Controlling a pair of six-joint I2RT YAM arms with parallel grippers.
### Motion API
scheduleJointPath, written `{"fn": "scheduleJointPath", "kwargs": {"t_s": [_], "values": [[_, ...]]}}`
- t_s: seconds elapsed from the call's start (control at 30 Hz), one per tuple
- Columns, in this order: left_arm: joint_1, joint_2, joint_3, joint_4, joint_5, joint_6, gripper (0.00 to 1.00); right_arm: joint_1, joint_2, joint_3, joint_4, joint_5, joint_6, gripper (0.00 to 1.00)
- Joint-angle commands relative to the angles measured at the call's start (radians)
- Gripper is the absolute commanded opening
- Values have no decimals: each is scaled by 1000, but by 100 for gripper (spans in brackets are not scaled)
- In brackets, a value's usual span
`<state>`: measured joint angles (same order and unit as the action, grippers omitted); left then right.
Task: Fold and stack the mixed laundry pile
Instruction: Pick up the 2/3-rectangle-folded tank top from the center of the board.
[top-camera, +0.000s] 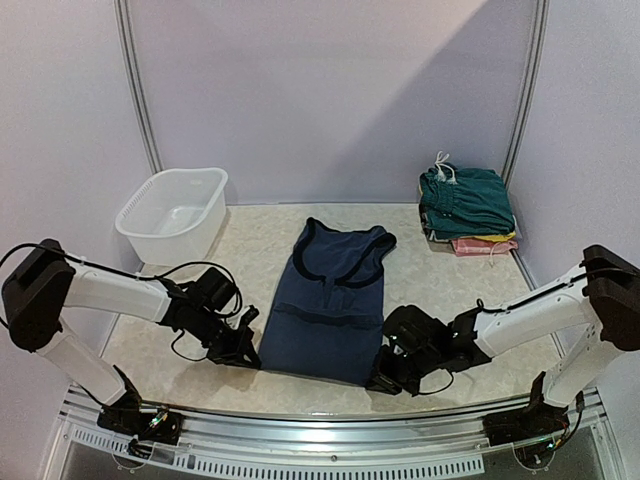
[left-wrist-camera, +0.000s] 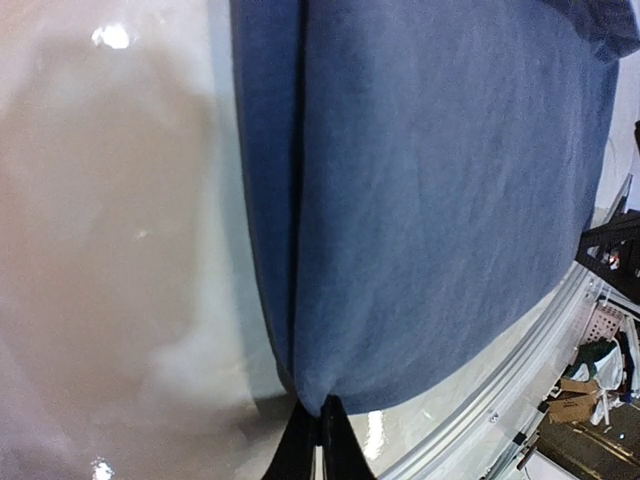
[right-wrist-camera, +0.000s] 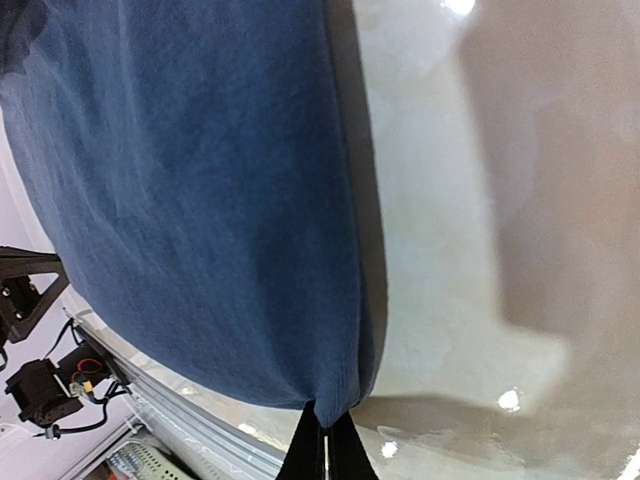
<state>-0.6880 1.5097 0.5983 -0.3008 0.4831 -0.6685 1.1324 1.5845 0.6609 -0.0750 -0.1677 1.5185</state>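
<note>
A navy sleeveless top (top-camera: 335, 300) lies flat in the middle of the table, neckline away from me. My left gripper (top-camera: 250, 357) is shut on its near left hem corner; in the left wrist view (left-wrist-camera: 318, 418) the blue cloth (left-wrist-camera: 430, 180) runs up from the pinched corner. My right gripper (top-camera: 380, 380) is shut on the near right hem corner; in the right wrist view (right-wrist-camera: 327, 425) the cloth (right-wrist-camera: 200, 180) runs up from the pinch. A folded stack with dark teal shorts (top-camera: 466, 200) on top, white drawstring showing, sits at the back right.
A white plastic tub (top-camera: 174, 213) stands at the back left. Under the teal shorts are yellow and pink folded pieces (top-camera: 483, 243). The metal table rail (top-camera: 330, 425) runs along the near edge, close to both grippers.
</note>
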Motion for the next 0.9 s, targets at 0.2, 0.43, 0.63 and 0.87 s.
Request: {"fn": "scheduleJointPath", "kwargs": {"t_s": [0.2,0.43,0.63,0.87], "values": [[-33,-128,-39,-119,-27,-64,0,30,-41,33,-268,23,-22,0],[-72,-241,-29,-214,-33,-139,0,64,-81,75,-381,12,0,0],[-127,-340,-22,-297,-63,-220,0,67,-141,153,-552,12,-28,0],[-185,-406,51,-392,-113,-356,0,67,-166,277,-751,0,-104,0]]}}
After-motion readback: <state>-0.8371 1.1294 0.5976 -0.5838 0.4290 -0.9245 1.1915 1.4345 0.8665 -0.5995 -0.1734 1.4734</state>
